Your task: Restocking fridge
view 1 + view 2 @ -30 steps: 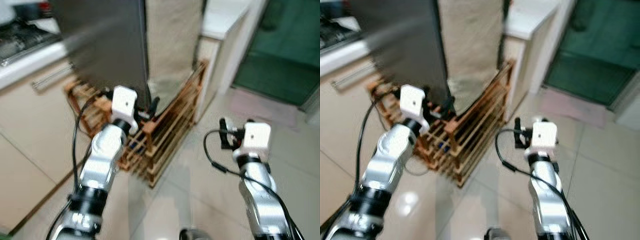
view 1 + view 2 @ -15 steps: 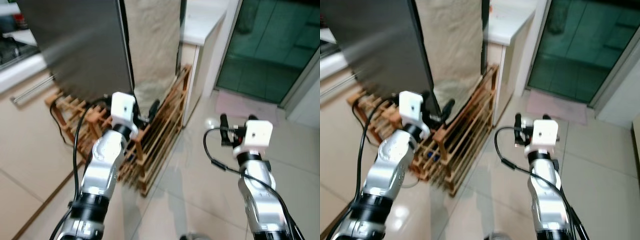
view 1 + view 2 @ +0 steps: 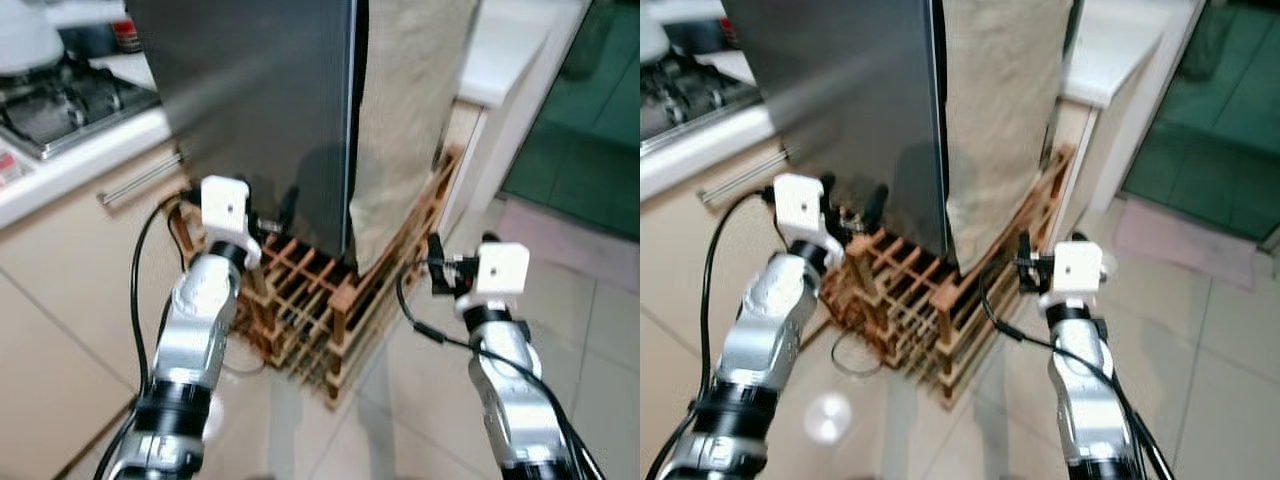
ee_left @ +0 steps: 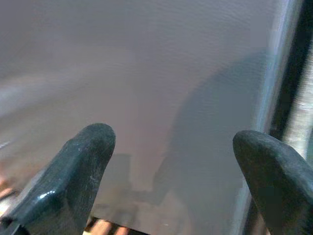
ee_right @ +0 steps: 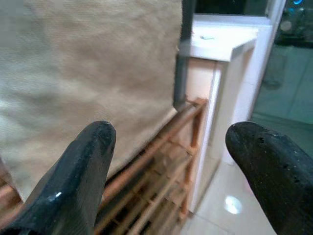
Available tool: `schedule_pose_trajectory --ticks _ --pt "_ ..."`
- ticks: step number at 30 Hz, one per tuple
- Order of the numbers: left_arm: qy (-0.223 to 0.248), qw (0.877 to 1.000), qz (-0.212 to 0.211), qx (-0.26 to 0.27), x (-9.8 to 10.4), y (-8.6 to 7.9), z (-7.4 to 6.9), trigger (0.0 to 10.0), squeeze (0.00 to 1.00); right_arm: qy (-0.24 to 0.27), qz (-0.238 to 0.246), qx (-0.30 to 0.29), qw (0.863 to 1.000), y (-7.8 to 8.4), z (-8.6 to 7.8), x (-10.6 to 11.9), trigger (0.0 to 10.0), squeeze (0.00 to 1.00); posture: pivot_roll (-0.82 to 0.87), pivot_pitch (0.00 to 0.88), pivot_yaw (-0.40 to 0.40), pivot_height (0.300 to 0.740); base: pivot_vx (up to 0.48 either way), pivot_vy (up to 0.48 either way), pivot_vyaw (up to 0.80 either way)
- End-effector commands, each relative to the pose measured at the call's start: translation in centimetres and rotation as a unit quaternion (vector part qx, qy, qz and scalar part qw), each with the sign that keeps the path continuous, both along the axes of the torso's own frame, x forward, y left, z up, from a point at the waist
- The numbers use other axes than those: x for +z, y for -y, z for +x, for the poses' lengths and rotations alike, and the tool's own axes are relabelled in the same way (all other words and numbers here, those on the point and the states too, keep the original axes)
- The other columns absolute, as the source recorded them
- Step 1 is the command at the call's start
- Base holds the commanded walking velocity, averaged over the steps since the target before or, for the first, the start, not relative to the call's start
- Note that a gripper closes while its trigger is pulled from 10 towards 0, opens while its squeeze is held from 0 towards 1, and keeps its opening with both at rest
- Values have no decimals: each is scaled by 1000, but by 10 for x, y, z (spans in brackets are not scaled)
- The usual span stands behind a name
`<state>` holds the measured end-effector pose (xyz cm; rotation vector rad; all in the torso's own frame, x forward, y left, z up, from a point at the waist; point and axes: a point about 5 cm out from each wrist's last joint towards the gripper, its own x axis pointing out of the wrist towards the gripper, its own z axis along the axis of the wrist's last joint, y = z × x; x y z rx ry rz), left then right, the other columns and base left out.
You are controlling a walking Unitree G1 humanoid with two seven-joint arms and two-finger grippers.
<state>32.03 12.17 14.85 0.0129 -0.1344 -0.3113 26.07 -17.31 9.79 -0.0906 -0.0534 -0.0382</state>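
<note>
Early stage. Fridge point(image 3: 260, 110) stands closed at 12 o'clock on a wooden rack point(image 3: 330, 300). Left gripper point(image 4: 171, 161) and right gripper point(image 5: 166, 161) both spread, empty. No stock in sight; door unopened, restocking all ahead.

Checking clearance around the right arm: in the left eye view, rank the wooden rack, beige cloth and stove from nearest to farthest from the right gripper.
From the right gripper:
1. Wooden rack, just to its left.
2. Beige cloth, above-left.
3. Stove, far left on the counter.
</note>
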Motion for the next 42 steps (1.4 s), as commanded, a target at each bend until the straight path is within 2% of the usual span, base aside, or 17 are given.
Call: schedule_pose_trajectory --ticks 1,3,4,7,9,10,11,13,15,21,26,30,37,38,42 --pt "0 1000 23 -15 0 -3 -3 10000 0 1 -1 6 1000 0 -6 4 10000 0 -123 0 13 736 0 0 0" --pt "-4 998 44 -44 -5 -12 -14 10000 0 -5 -15 8 1000 3 -21 8 10000 0 -125 0 14 736 0 0 0" --pt "-12 997 49 -65 -10 -23 -26 10000 0 -9 -36 7 999 8 -37 12 10000 0 -127 0 14 736 0 0 0" --pt "-13 995 67 -77 -14 -38 -45 10000 0 -7 -62 -1 998 17 -60 20 10000 0 -137 0 18 736 0 0 0" --pt "-14 996 56 -75 -14 -46 -59 10000 0 7 -68 -33 997 28 -73 30 10000 0 -146 0 17 736 0 0 0" --pt "-16 996 43 -76 -13 -48 -67 10000 0 13 -64 -52 997 34 -78 36 10000 0 -150 0 18 736 0 0 0" --pt "-16 996 43 -76 -13 -48 -67 10000 0 13 -64 -52 997 34 -78 36 10000 0 -150 0 18 736 0 0 0" --pt "-12 996 49 -75 -11 -47 -86 10000 0 25 -55 -70 996 36 -97 48 10000 0 -152 0 14 736 0 0 0" --pt "-12 997 42 -66 -10 -47 -88 10000 0 21 -56 -68 996 35 -101 48 10000 0 -149 0 13 736 0 0 0" --pt "4 998 23 -64 0 -29 -74 10000 0 -23 -32 -123 992 50 -90 25 10000 0 -134 0 6 736 56 0 0" --pt "3 997 15 -75 2 -21 -77 10000 0 -30 -33 -114 993 46 -81 20 10000 0 -125 0 11 736 453 0 0" --pt "6 997 17 -80 3 -19 -75 10000 0 -28 -26 -109 993 44 -67 17 10000 0 -136 0 15 736 451 0 0" --pt "15 998 22 -65 7 -15 -61 10000 0 -12 -28 -80 996 35 -50 21 10000 0 -125 0 -2 736 231 0 0" --pt "13 997 29 -71 7 -11 -56 10000 0 -9 -29 -71 997 34 -42 21 10000 0 -112 0 -3 736 0 0 0" --pt "6 995 35 -89 7 0 -50 10000 0 -14 -18 -75 997 35 -33 18 10000 0 -105 0 -6 736 0 0 0"
